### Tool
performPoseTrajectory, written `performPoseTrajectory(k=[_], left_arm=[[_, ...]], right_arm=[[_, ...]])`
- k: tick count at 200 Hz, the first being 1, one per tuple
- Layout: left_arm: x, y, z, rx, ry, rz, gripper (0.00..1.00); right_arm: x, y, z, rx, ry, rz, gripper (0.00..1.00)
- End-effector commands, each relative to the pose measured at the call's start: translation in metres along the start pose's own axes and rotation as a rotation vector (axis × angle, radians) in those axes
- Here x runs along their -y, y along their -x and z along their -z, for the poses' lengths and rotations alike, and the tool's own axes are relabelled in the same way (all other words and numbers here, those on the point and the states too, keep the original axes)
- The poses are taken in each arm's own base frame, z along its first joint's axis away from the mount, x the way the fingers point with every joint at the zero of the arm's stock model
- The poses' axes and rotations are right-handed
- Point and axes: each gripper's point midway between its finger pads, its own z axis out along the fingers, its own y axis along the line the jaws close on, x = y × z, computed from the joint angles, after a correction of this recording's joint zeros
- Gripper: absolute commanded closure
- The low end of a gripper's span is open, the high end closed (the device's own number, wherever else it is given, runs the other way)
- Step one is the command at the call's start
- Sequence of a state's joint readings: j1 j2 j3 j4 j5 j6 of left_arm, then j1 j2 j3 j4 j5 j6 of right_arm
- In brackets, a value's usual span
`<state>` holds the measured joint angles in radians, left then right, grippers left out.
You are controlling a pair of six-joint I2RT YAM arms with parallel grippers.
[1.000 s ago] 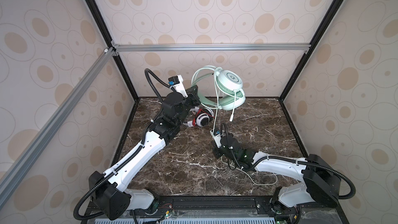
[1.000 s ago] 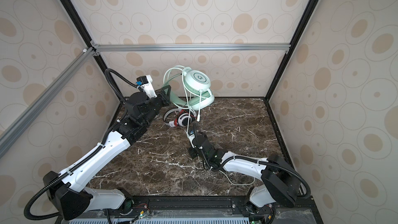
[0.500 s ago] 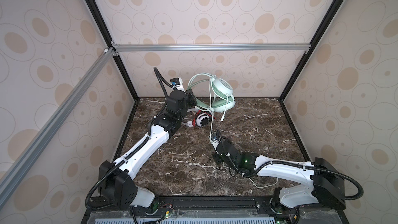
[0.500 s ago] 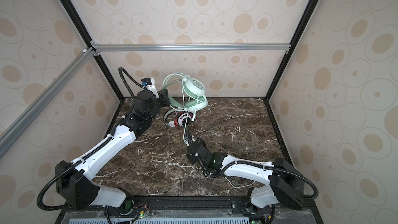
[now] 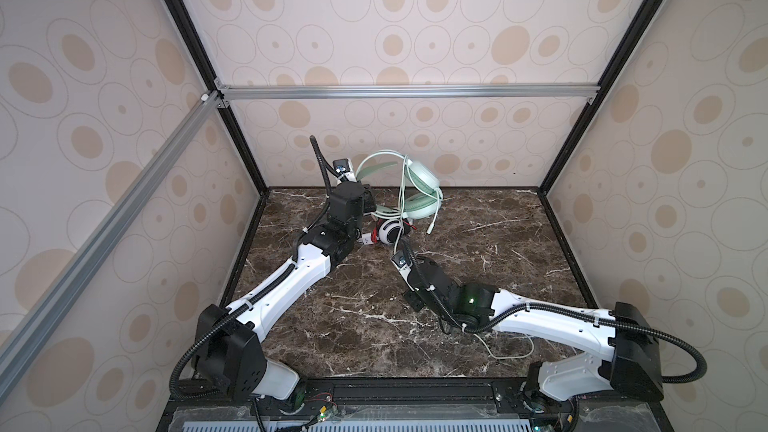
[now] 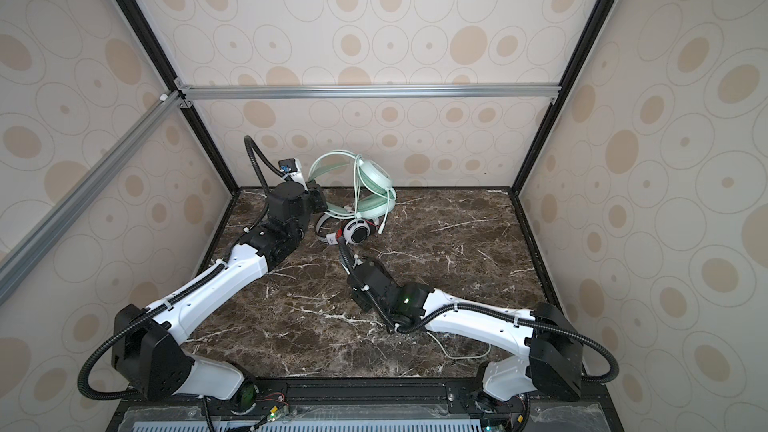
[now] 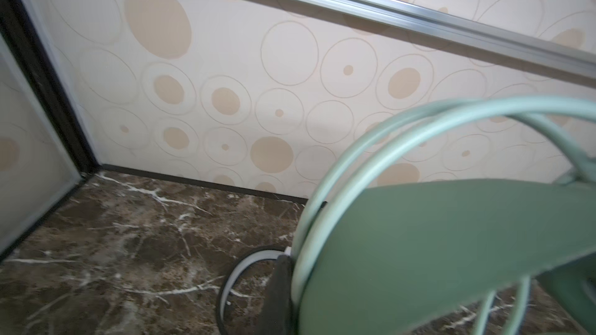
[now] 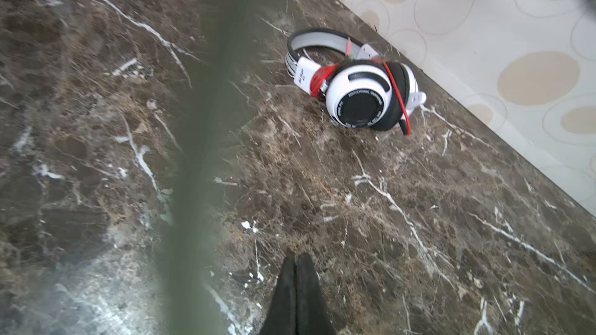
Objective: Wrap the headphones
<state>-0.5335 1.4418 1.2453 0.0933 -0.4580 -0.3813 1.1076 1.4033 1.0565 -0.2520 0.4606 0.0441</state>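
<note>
Brown veined marble top (image 5: 498, 251) looked glossy from my end. Had my left gripper (image 5: 369, 202) clamped on the thin wire band of the mint-green headset (image 5: 422, 184), tilted up near the back wall, just beside the round-cupped white headset (image 8: 361, 95). Jaws on the right gripper (image 8: 295, 270) were pressed together, nothing visible between them.
</note>
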Motion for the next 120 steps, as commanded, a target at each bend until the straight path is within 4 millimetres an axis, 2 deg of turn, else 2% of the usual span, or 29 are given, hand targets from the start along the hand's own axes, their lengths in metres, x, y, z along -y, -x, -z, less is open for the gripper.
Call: performPoseTrajectory(k=[1,54,93,120], left_arm=[[-0.002,0.028,0.009,0.117,0.076,-0.045,1.00],[-0.004,0.006,0.013,0.087,0.112,-0.173,1.00],[0.000,-0.004,0.015,0.066,0.073,-0.219,1.00],[0.004,-0.010,0.019,0.052,0.028,-0.240,1.00]], right_arm=[[-0.002,0.007,0.007,-0.040,0.009,0.081,1.00],[0.017,0.042,0.034,-0.005,-0.037,0.128,1.00],[0.046,0.063,0.059,0.016,-0.116,0.207,1.00],[0.067,0.069,0.068,0.012,-0.158,0.237,1.00]])
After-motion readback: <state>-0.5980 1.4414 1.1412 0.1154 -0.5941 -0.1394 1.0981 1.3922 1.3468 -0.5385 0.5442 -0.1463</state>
